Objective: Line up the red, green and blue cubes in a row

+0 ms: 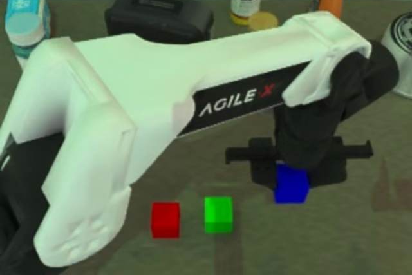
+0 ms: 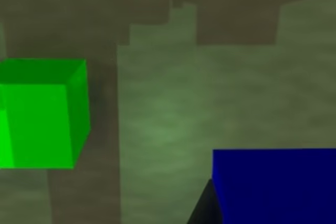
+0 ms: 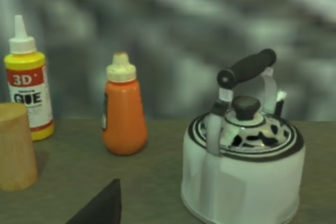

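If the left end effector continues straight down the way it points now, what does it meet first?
Probably the blue cube. The left end effector points down with the blue cube at its tip, so the cube would likely touch first, right of the green cube.

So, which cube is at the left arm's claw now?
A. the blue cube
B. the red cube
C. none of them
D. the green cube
A: in the top view the blue cube sits right under the left claw, while the red cube and green cube lie apart on the table.
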### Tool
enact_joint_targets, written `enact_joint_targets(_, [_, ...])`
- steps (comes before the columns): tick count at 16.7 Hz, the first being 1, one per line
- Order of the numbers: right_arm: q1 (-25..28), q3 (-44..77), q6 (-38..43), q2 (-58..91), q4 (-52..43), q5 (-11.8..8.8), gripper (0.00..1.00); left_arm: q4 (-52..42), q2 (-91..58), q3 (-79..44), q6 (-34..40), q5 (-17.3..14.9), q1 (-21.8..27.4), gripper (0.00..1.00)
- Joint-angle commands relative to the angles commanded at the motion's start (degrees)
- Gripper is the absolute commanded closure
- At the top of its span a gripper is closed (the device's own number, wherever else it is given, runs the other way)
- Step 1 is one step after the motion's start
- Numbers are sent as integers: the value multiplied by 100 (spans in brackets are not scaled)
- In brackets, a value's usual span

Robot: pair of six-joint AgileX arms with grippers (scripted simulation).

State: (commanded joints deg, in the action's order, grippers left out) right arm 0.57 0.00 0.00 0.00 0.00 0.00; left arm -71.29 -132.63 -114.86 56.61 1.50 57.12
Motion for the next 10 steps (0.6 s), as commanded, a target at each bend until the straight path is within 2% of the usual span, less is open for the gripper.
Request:
enact_joint_targets(3, [0,0,0,0,0,0,0,107,-13,102,-17,-6,-22,100])
enact_joint_targets(10, [0,0,0,0,0,0,0,1330,-320,1000,-19,-6,-14,100])
